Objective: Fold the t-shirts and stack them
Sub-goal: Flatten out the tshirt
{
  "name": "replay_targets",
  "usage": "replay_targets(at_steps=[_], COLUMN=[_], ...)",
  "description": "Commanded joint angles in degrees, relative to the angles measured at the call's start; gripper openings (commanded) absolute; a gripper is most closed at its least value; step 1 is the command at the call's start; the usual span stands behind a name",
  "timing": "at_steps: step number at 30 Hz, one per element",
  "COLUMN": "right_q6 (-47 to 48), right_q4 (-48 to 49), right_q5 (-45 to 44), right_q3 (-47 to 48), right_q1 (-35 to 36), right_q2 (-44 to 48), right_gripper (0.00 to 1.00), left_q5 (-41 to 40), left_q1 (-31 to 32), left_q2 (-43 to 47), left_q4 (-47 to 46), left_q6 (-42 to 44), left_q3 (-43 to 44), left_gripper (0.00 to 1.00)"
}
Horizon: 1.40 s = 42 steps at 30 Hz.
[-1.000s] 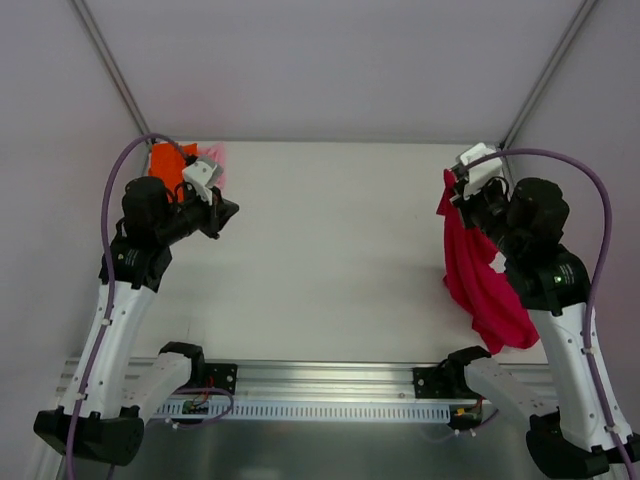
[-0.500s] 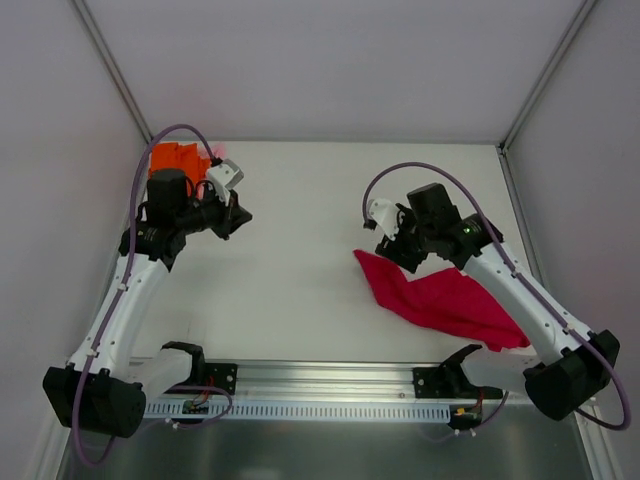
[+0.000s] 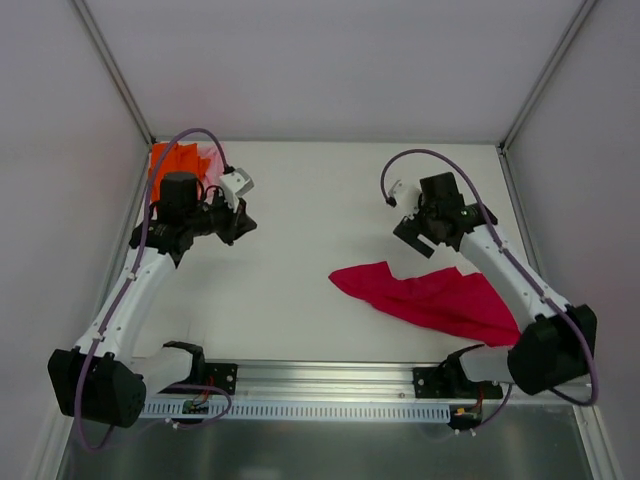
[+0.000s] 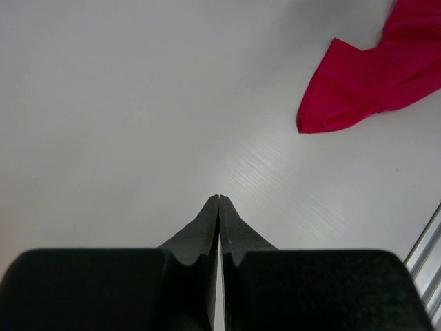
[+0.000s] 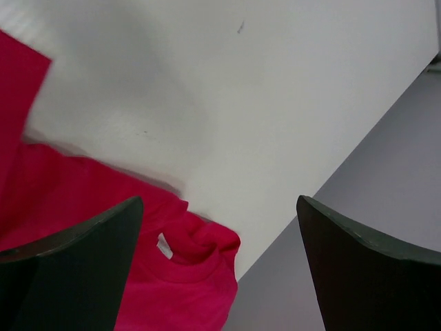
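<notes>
Top view: left claw (image 3: 243, 222) hangs over the white table (image 3: 320, 190) with nothing in it. The bright orange cloth t-shirt (image 3: 170, 158) is bunched in the far corner behind that claw. A small bit of the pale pink cloth t-shirt (image 3: 209, 158) sits just beside the orange one. Right claw (image 3: 408, 236) hovers above the table, empty. The large crimson-red cloth t-shirt (image 3: 430, 300) lies rumpled on the table, just on the arm-base side of it. One pointed corner of the shirt reaches toward the middle.

Left wrist view: left claw (image 4: 219, 198) has its fingers pressed together with no gap and nothing gripped. The crimson-red shirt's corner (image 4: 358, 83) is ahead and right of the tips, well apart. A metal rail (image 4: 428, 243) shows at the right edge.

Right wrist view: right claw (image 5: 219, 201) is spread wide with nothing between the fingers. The crimson-red shirt (image 5: 179, 289) lies below, toward the left finger. Its collar and white neck tag (image 5: 164, 246) show only in this view. A grey side wall (image 5: 386, 158) stands beyond the table edge.
</notes>
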<state>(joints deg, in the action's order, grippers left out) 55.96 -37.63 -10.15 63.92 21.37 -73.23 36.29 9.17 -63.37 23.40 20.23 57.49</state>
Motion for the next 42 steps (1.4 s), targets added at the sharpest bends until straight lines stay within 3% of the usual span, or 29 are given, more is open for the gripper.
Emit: replay_targets(at_steps=[1,5,7,9,11,13,15,16,17,22,27,29,34,42], right_q6=[-3.0,-7.3,-8.1,-8.2,-8.1,-7.8,-6.1,-5.4,-4.8,0.7,7.6,8.2,9.5,14.3], right_q4=[2.1,0.8,0.0,-0.3,-0.3,-1.0,-2.6,-3.9,-5.0,-10.6,-18.9,-19.4,-23.8,-30.7], right_q5=[-10.5,-14.1,-15.6,-16.1,-16.0,-14.0,-12.0,-11.4,-10.6,-4.2,8.4,9.5,17.8,25.7], right_q3=[5.0,10.3,11.9,12.1,11.3,10.7,9.4,9.1,8.9,3.9,-1.8,-2.9,-0.6,5.0], right_q1=[-4.9,-10.5,-12.0,-14.1,-16.3,-18.1,-20.8,-22.7,-23.6,-28.7,-28.5,-27.3,-26.9,-26.7], right_q2=[-11.1,-20.1,-23.5,-24.2,-23.3,-21.2,-19.6,-18.8,-17.4,-10.6,-4.6,-3.5,-5.7,-18.5], right_gripper=[1.0,0.98,0.98,0.98,0.98,0.98,0.99,0.99,0.99,0.97,0.95,0.95,0.97,0.97], left_q5=[3.2,1.8,1.6,1.2,1.4,1.3,1.3,1.3,1.4,1.3,1.8,2.0,1.7,0.9], left_q1=[2.9,4.7,5.1,5.2,5.2,5.2,5.2,5.2,5.2,5.2,5.3,5.3,6.2,7.4], left_q2=[-2.0,-4.6,-5.6,-5.6,-5.2,-4.0,-3.2,-2.9,-3.0,-3.0,-4.5,-4.9,-6.4,-7.9], left_q4=[2.5,3.6,3.8,2.9,2.2,1.4,0.4,0.4,0.5,-0.5,-1.9,-2.0,-2.5,-3.5], left_q6=[4.7,5.8,6.6,6.5,6.6,6.8,6.8,6.7,6.7,6.2,5.7,5.7,5.1,4.8], left_q3=[0.8,1.9,1.9,1.4,0.9,-0.4,-1.4,-1.5,-1.5,-1.9,-1.9,-1.9,-1.4,-1.5], left_gripper=[0.0,0.0,0.06,0.24,0.31,0.49,0.59,0.88,0.95,0.99,0.99,0.99,0.99,0.99])
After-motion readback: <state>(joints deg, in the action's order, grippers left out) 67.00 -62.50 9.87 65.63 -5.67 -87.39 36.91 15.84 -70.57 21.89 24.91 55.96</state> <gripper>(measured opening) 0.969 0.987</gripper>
